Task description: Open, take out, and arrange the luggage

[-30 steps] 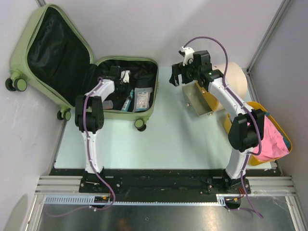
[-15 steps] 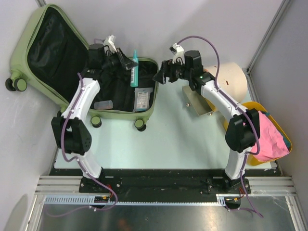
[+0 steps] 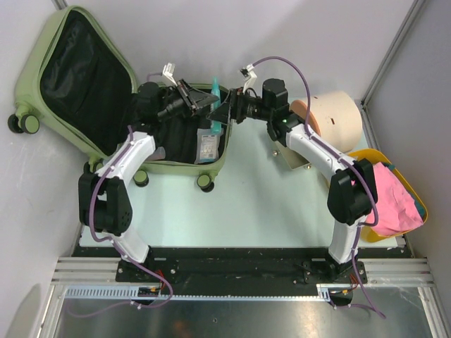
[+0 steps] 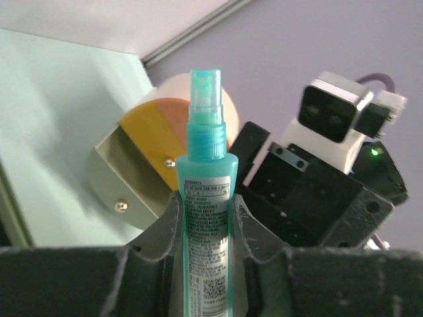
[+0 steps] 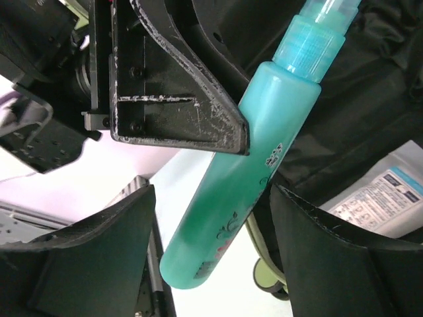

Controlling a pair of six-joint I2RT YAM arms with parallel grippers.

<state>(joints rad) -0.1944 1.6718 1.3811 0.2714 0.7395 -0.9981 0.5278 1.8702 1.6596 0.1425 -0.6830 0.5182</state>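
One bottle [image 4: 206, 173] — white label [image 4: 205, 228], left wrist only.

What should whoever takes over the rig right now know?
Left gripper: shut on the teal spray bottle, held up above the right side of the luggage.
Right gripper: open, one finger on each side of the bottle, not closed on it.
Luggage: at the table's left rear, lid laid back.
Done: luggage opened, bottle lifted out.
Left: likely finish the handoff, set the bottle down, then take out the packet and the other items inside.
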